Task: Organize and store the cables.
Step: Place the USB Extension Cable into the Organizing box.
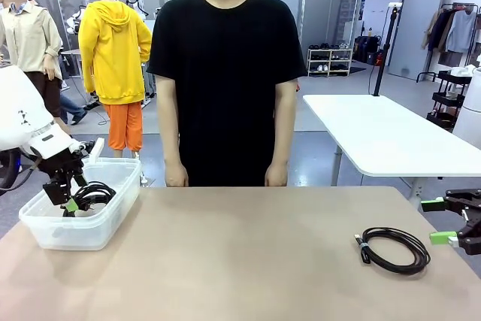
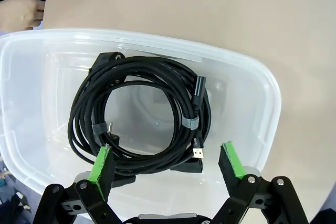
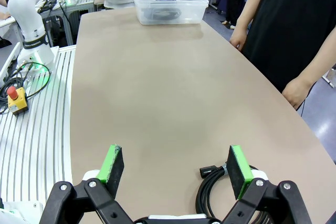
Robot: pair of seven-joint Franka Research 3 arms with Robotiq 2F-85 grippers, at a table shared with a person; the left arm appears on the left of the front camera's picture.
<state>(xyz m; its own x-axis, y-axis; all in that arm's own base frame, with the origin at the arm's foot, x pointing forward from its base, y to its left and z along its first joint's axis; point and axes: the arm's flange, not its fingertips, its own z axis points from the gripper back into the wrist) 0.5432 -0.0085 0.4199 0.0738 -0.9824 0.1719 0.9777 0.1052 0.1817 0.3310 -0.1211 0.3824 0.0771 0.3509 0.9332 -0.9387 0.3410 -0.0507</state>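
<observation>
Left gripper (image 1: 71,195) hangs over the clear box (image 1: 79,240). Its green pads (image 2: 102,161) are spread wide with nothing between them. Right under it, inside the box, lies a bundle of black cables (image 2: 84,114). They are wound round and round, with a small grey tie and a shiny plug. The box sits at the left end of the tan table (image 1: 240,276). Far over on the other side, the right gripper (image 1: 438,221) is wide too and holds nothing. Another black cable coil (image 1: 418,259) lies flat on the table just beside it. A person in a black shirt stands at the far edge, hands (image 1: 176,176) down.
</observation>
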